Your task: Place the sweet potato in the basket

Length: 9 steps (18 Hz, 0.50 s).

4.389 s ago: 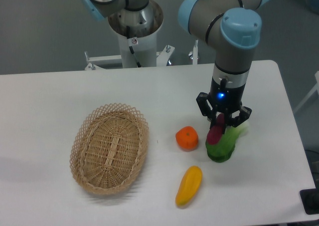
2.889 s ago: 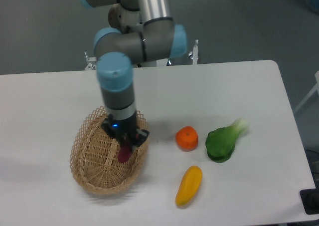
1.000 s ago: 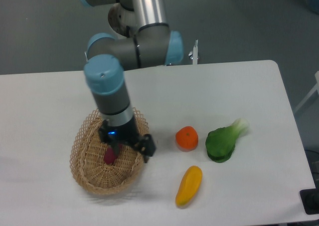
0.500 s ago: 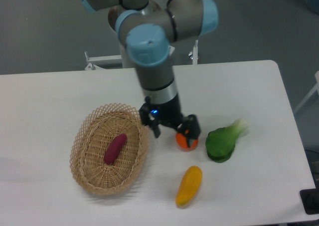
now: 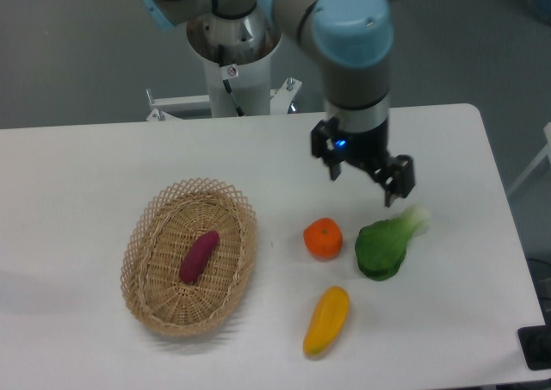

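Half a second on, the gripper (image 5: 362, 182) has swung from beside the orange (image 5: 323, 238) to above the table's (image 5: 86, 166) right side, fingers spread wide and holding nothing. Well to its left, the sweet potato (image 5: 198, 256) lies slanted on the floor of the basket (image 5: 146, 226). A green vegetable (image 5: 385, 245) sits just below the gripper; a yellow-orange fruit (image 5: 326, 320) lies nearer the front edge.
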Each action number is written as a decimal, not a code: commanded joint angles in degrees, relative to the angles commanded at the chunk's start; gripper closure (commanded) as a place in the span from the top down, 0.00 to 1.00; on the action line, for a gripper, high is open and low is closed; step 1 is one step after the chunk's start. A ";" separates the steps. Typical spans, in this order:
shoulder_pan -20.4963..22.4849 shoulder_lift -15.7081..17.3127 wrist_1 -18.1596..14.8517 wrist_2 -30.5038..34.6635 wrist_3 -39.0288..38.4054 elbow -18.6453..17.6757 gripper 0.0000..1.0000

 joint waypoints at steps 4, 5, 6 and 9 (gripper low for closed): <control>0.80 0.09 0.00 0.09 1.24 -0.52 1.00; 0.88 0.17 0.00 0.00 1.24 -0.53 1.00; 0.88 0.18 0.09 0.00 1.24 -0.62 1.00; 0.88 0.18 0.17 -0.26 1.33 -0.70 1.00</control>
